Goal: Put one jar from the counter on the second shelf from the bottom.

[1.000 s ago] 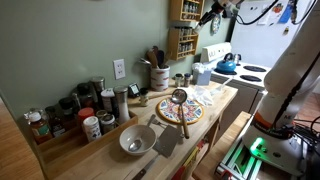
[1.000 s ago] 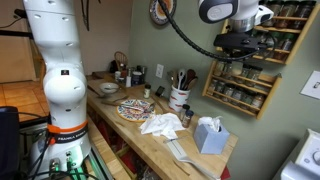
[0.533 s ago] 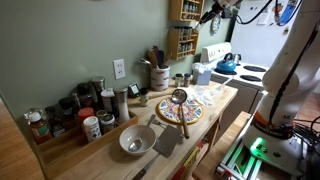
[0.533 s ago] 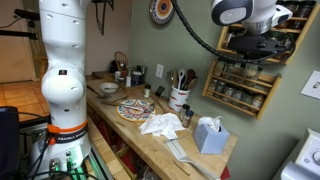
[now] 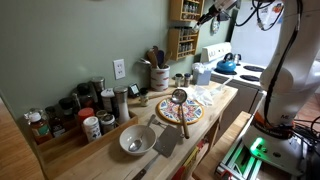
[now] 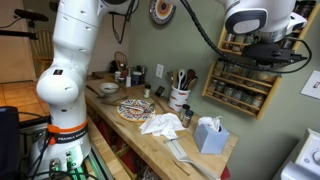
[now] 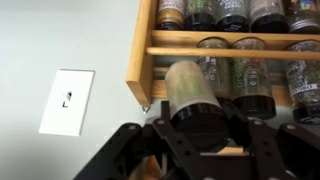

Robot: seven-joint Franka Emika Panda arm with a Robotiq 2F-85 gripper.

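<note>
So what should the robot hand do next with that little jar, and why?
Probably ease the jar forward into the wooden rack, beside its end post. In the wrist view the hand is shut on it, and it looks just short of the row of jars there, not yet seated.

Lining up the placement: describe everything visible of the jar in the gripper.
The jar is a small clear cylinder filled with pale beige-green contents, its dark lid facing the wrist camera. It lies tipped, base end pointing at the wooden spice rack, near its side post. The gripper is shut on it, a finger on each side by the lid. Whether it touches a shelf cannot be told.
</note>
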